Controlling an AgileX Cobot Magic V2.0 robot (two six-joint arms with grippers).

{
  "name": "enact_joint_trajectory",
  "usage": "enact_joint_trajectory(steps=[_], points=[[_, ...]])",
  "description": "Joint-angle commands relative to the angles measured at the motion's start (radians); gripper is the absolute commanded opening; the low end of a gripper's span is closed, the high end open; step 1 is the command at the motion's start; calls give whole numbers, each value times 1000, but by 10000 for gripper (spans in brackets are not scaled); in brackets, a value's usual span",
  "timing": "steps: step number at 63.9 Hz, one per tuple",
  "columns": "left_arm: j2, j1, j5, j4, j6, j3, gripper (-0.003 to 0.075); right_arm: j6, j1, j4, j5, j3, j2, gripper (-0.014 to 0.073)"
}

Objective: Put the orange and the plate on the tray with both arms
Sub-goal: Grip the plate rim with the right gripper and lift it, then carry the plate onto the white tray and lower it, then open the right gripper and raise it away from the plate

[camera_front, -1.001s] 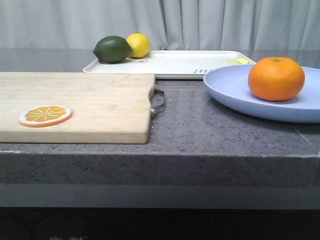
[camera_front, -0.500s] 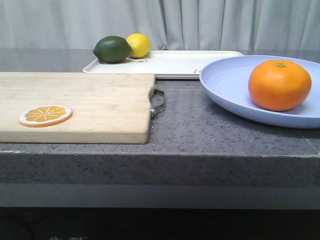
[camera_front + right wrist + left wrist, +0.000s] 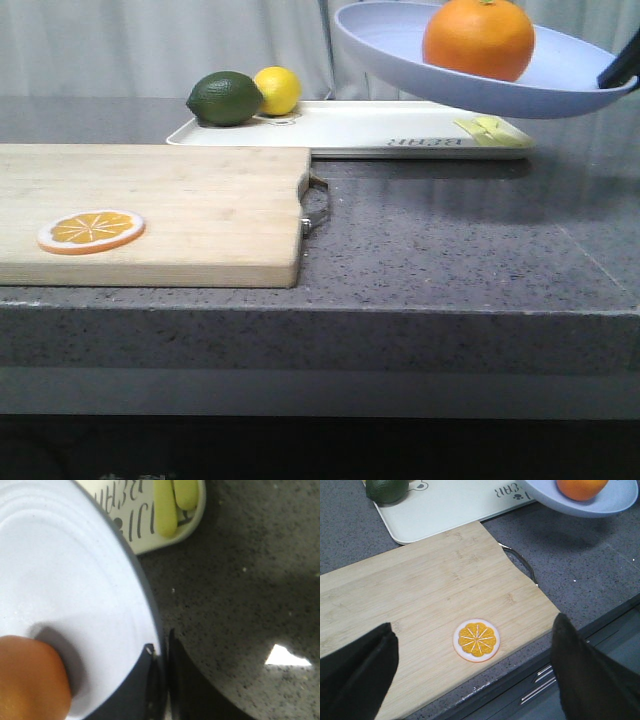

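The plate (image 3: 480, 75) is airborne in the upper right of the front view, clear of the bench (image 3: 450, 250). The orange (image 3: 478, 38) sits in the plate, near its centre. The plate tilts slightly, its right edge lower.

The right pincer (image 3: 161, 680) is clamped on the plate's rim: in the right wrist view one finger lies over the rim and the other under it, with only the rim between them. In the front view only a dark tip shows at the right frame edge, at the rim.

The left pincer (image 3: 470, 675) is wide open and holds nothing. It hangs above the board (image 3: 420, 610) in the left wrist view, with the orange slice (image 3: 476, 640) between its fingers in the frame.

The tray (image 3: 340, 128) lies at centre frame toward the rear. An avocado (image 3: 225, 98) and a lemon (image 3: 277, 90) sit at its left end; small yellow pieces (image 3: 490, 130) sit at its right end.

Step in hand: transport of the loaded plate toward the tray, judged from the raised plate near the tray's right end.

Next move: carry the plate left over the bare middle of the tray, level it so the orange does not roll, then lower it. Avoid the yellow pieces and the two fruits.
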Motion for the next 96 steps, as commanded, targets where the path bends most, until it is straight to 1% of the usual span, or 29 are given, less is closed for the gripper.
enact_joint_trajectory(steps=[1, 10, 23, 29, 36, 41, 47, 56, 71, 73, 78, 89, 94, 96], points=[[-2, 1, -76, -11, -8, -25, 602, 108, 51, -16, -25, -105, -17, -68], [-2, 1, -76, -11, -8, -25, 602, 233, 129, -86, -11, -266, 77, -68], [-2, 1, -76, -14, -8, -25, 602, 338, 193, -122, 46, -514, 266, -68], [-2, 1, -76, -14, -8, -25, 602, 400, 210, -165, 77, -646, 363, -68], [-2, 1, -76, -14, -8, -25, 602, 481, 227, -247, 116, -800, 469, -68], [-2, 1, -76, -14, -8, -25, 602, 514, 233, -294, 144, -894, 537, -68], [1, 1, -76, -14, -8, -25, 602, 536, 235, -321, 168, -999, 606, -68], [1, 1, -76, -14, -8, -25, 602, 537, 235, -332, 167, -1076, 654, -68], [1, 1, -74, -15, -8, -25, 602, 537, 235, -339, 132, -1082, 661, -55], [1, 1, -76, -15, -8, -25, 602, 537, 235, -339, 132, -1082, 661, -37], [1, 1, -76, -15, -8, -25, 602, 537, 235, -339, 130, -1082, 661, 63], [1, 1, -76, -15, -8, -25, 602, 537, 235, -339, 118, -1082, 661, 393], [1, 1, -76, -15, -8, -25, 602, 538, 235, -339, 117, -1083, 654, 472], [1, 1, -76, -15, -8, -25, 602, 538, 235, -339, 117, -1083, 650, 482]])
